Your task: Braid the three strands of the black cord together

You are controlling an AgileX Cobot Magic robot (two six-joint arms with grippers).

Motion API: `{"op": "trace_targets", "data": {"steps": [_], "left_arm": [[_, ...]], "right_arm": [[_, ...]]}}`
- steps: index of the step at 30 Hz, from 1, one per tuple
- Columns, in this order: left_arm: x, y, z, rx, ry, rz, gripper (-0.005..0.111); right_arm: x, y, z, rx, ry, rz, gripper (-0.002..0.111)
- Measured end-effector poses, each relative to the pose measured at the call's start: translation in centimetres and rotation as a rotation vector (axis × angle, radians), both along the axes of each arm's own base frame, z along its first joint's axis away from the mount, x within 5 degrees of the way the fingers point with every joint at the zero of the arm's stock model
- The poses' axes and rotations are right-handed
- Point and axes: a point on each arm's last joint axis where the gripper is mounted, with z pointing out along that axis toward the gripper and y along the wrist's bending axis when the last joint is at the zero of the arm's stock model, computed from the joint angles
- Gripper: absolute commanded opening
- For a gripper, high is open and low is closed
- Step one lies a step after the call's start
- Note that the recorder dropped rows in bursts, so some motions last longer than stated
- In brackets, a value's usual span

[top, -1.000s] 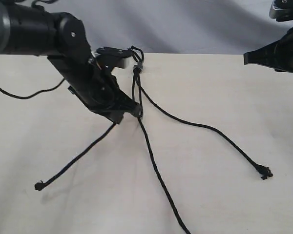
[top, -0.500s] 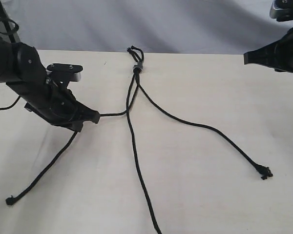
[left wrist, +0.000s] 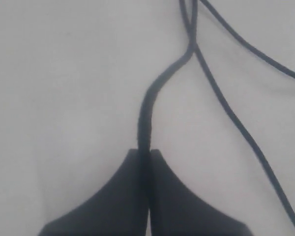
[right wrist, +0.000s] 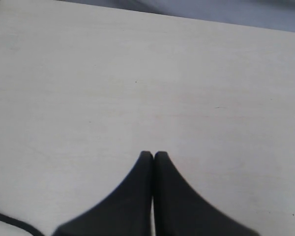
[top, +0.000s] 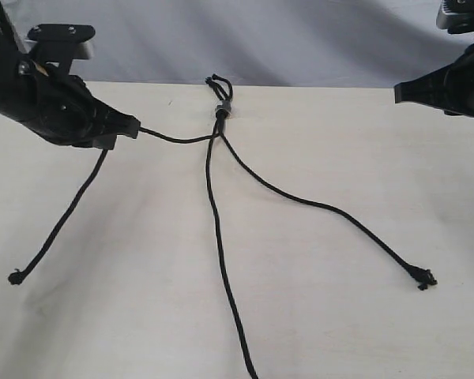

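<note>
Since 0.5 s ago, the black left gripper [top: 131, 126] was raised leftward, clamped shut on the left strand [left wrist: 143, 123] of thin matte black cord [top: 219, 122], spread on the pale table [top: 340, 142]. The right gripper [right wrist: 153, 153] is closed, empty.

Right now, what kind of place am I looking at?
Probably a robot lab bench: bare pale table, plain grey backdrop, and the left gripper pinching one strand of a black cord.

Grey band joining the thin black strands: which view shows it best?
Exterior view: the small grey band shows where the strands meet. The left wrist view shows only strands; the right wrist view, none of it.
</note>
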Motion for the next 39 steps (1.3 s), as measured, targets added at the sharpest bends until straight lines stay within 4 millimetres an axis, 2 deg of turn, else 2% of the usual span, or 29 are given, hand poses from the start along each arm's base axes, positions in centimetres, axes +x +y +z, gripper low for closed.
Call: {"op": "trace_targets", "data": {"steps": [8, 17, 18, 20, 25, 27, 28, 31, 34, 38, 39], "left_arm": [[-0.2, 2.8, -4.8, 0.024, 0.119, 0.091, 0.000], [0.2, 3.2, -8.0, 0.039, 0.190, 0.106, 0.001], [0.3, 3.2, -8.2, 0.039, 0.196, 0.106, 0.005], [0.3, 3.2, -8.6, 0.042, 0.209, 0.105, 0.019], [0.3, 3.2, -9.3, 0.048, 0.230, 0.102, 0.069], [0.3, 3.2, -9.3, 0.048, 0.230, 0.102, 0.080], [0.3, 3.2, -9.3, 0.048, 0.230, 0.102, 0.081], [0.3, 3.2, -9.1, 0.046, 0.235, 0.098, 0.073], [0.5, 3.0, -7.5, 0.038, 0.212, 0.087, 0.047], [0.9, 3.0, -2.7, 0.029, 0.073, 0.069, 0.002], [0.7, 3.0, -1.5, 0.030, 0.034, 0.061, 0.001]], "right_arm": [[0.0, 0.0, 0.0, 0.000, 0.000, 0.000, 0.000], [0.0, 0.0, 0.0, 0.000, 0.000, 0.000, 0.000], [0.0, 0.0, 0.0, 0.000, 0.000, 0.000, 0.000], [0.0, 0.0, 0.0, 0.000, 0.000, 0.000, 0.000], [0.0, 0.1, 0.0, 0.023, -0.003, -0.013, 0.000], [0.0, 0.2, 0.0, 0.054, -0.003, -0.028, 0.000], [0.0, 0.3, 0.0, 0.064, -0.003, -0.028, 0.000], [0.0, 1.3, -0.1, 0.076, 0.007, 0.013, 0.000], [-0.1, 3.7, -0.1, 0.084, 0.014, 0.101, 0.000], [-0.9, 8.4, -0.2, 0.094, 0.040, 0.251, 0.000], [-1.4, 10.0, -0.2, 0.088, 0.069, 0.300, 0.000]]}}
